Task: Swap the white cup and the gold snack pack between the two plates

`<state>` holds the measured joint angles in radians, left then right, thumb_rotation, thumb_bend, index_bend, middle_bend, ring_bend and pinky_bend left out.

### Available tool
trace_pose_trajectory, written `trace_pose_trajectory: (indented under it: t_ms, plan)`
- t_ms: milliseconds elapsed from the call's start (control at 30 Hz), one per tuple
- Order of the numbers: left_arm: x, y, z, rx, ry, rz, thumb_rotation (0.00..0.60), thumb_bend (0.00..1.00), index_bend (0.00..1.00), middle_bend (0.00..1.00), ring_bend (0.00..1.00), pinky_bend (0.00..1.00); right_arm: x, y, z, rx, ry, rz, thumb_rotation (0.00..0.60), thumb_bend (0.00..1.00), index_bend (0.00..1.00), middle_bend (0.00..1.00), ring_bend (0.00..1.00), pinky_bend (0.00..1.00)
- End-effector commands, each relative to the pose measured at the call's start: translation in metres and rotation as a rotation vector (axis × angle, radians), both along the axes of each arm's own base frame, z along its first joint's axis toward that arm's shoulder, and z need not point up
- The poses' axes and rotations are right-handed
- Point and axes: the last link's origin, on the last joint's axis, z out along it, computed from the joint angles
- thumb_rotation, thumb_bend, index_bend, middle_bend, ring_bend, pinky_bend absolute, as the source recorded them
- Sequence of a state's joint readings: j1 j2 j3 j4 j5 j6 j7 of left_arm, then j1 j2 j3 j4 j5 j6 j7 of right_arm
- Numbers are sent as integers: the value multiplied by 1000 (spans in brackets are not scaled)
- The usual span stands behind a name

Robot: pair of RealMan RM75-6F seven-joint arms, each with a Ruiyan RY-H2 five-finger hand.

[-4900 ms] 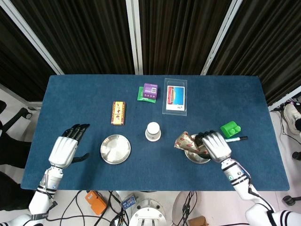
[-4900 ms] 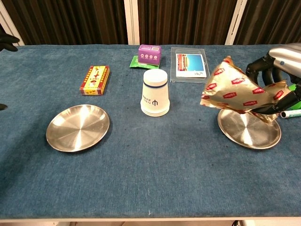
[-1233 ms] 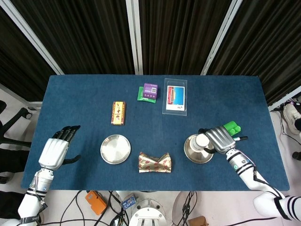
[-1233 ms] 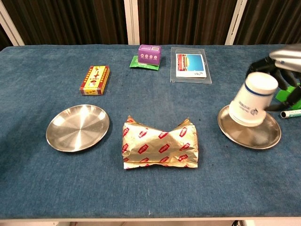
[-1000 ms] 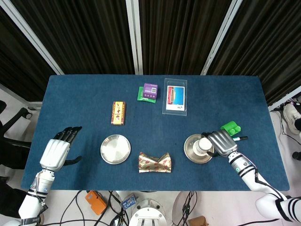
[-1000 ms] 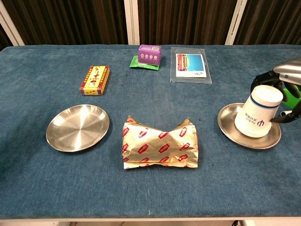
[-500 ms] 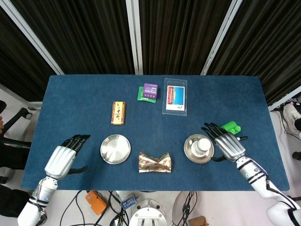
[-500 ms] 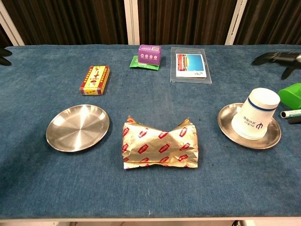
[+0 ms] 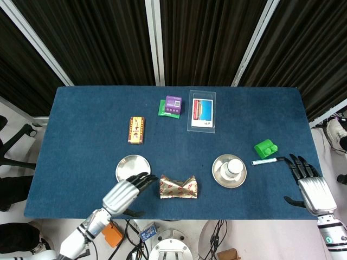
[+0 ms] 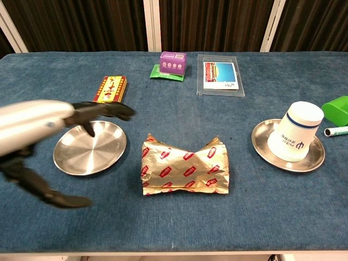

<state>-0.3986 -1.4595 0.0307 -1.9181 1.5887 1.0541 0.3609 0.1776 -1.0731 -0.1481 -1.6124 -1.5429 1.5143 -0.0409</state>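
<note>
While the white cup is seen inverted on the right plate, the gold snack pack lies on the counter between plates. The left hand, fingers spread and empty, is poised beside it (the right hand likewise open, well apart). A shallow grasp may let the crinkled foil slip short of the left plate.

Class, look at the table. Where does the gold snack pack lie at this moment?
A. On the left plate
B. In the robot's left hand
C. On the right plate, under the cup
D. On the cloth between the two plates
D: the gold snack pack lies flat on the blue cloth, apart from the left plate and the right plate; the left hand holds nothing.
</note>
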Motion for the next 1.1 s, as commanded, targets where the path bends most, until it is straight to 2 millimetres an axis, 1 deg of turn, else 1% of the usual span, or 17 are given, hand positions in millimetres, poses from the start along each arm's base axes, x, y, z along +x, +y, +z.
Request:
trace_pose_trajectory:
  t_ms: [33, 67, 200, 400, 467, 500, 567, 633, 667, 767, 800, 867, 933, 1000, 1100]
  plan:
    - [35, 10, -44, -14, 30, -54, 600, 84, 82, 98, 94, 253, -12, 11, 18, -35, -51, -35, 600, 164, 0, 0, 0, 212]
    - [40, 13, -53, -8, 38, -54, 600, 85, 82, 98, 94, 253, -13, 11, 20, -29, -61, -38, 600, 164, 0, 0, 0, 212]
    - [48, 18, -76, -3, 70, -41, 600, 86, 82, 98, 94, 253, -17, 10, 24, -20, -68, -49, 600, 164, 0, 0, 0, 210]
    - [56, 25, -94, 38, 102, -40, 600, 87, 109, 98, 93, 253, -17, 8, 24, 15, -73, -60, 600, 165, 0, 0, 0, 210]
    - [57, 28, -99, 45, 113, -32, 600, 90, 129, 102, 97, 253, -16, 8, 24, 20, -73, -60, 600, 164, 0, 0, 0, 210]
    - [57, 29, -101, 48, 116, -28, 600, 95, 157, 116, 108, 253, -16, 8, 24, 21, -74, -62, 600, 164, 0, 0, 0, 210]
    - [57, 31, -104, 57, 122, -20, 600, 108, 228, 160, 146, 255, -16, 7, 24, 21, -75, -66, 600, 165, 0, 0, 0, 210]
    - [59, 34, -108, 78, 124, -18, 600, 129, 313, 239, 216, 282, -17, 6, 24, 21, -75, -72, 600, 165, 0, 0, 0, 210]
    - [60, 35, -110, 90, 127, -20, 600, 136, 338, 266, 240, 295, -17, 6, 24, 23, -77, -74, 600, 165, 0, 0, 0, 210]
    - [62, 37, -117, 113, 125, -22, 600, 175, 442, 396, 360, 374, -18, 5, 25, 26, -78, -80, 600, 165, 0, 0, 0, 209]
    - [62, 37, -119, 118, 124, -23, 600, 188, 466, 425, 387, 389, -18, 5, 25, 26, -79, -81, 600, 165, 0, 0, 0, 209]
    - [63, 38, -122, 134, 120, -26, 600, 240, 539, 514, 462, 432, -18, 5, 25, 27, -80, -82, 600, 165, 0, 0, 0, 209]
    - [65, 38, -123, 154, 106, -32, 600, 293, 593, 564, 492, 453, -18, 6, 25, 27, -80, -81, 600, 165, 0, 0, 0, 210]
    - [66, 38, -119, 188, 87, -49, 600, 336, 633, 601, 517, 466, -18, 6, 26, 27, -79, -81, 600, 165, 0, 0, 0, 210]
    - [67, 37, -107, 238, 52, -73, 600, 349, 645, 624, 535, 478, -18, 6, 25, 30, -78, -83, 600, 165, 0, 0, 0, 210]
